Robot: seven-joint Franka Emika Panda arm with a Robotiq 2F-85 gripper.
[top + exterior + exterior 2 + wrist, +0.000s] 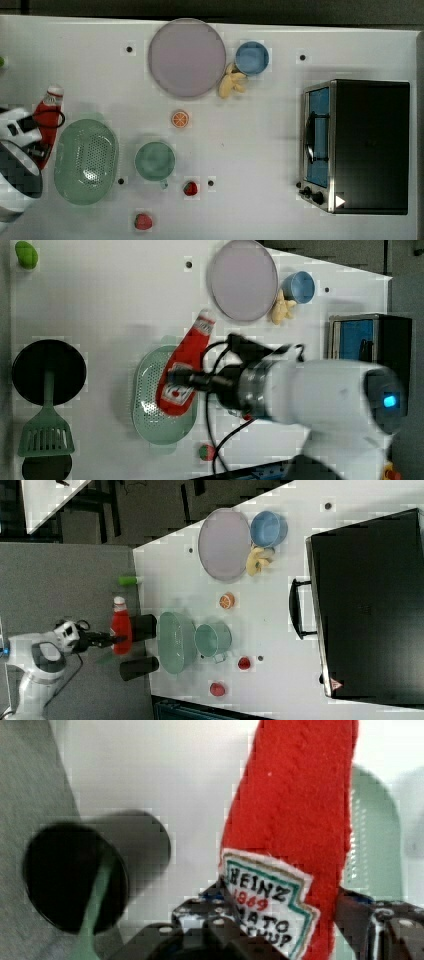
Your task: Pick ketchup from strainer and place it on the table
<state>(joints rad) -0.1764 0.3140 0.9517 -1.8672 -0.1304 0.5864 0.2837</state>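
The ketchup (49, 117), a red bottle with a white cap, is held up off the mint-green strainer (86, 160). My gripper (31, 139) is shut on its labelled lower half. In the top view the bottle lies to the left of the strainer, cap pointing to the far side. In the left view the ketchup (186, 362) overlaps the strainer (150, 412), with my gripper (184, 377) across the label. The wrist view has the ketchup (295, 815) between my fingers (357, 912), and the strainer (372, 840) behind it. The strainer basin looks empty on the white table (260, 145).
A green cup (155, 160) stands to the top view's right of the strainer, with two strawberries (190, 188) and an orange slice (179, 119) near it. Further back are a purple plate (186, 57), a blue bowl (251, 57) and a banana (231, 84). A toaster oven (360, 145) fills the right. A black canister with a green spatula (46, 432) in it stands at the left view's left.
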